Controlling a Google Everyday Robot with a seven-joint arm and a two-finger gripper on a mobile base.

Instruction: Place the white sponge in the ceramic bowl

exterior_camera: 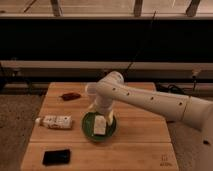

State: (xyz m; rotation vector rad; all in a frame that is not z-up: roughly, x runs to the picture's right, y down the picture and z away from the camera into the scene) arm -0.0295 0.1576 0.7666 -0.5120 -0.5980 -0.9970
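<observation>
The green ceramic bowl (88, 131) stands on the wooden table, left of centre. My white arm reaches in from the right and bends down over the bowl. The gripper (100, 124) points down above the bowl. A pale off-white block below the open gripper looks like the white sponge (99, 129). I cannot tell whether it rests on the bowl's bottom.
A white labelled bottle (55, 121) lies on its side left of the bowl. A reddish-brown object (69, 95) lies at the back left. A flat black object (56, 156) lies near the front left corner. A pale cup (90, 90) stands behind the arm.
</observation>
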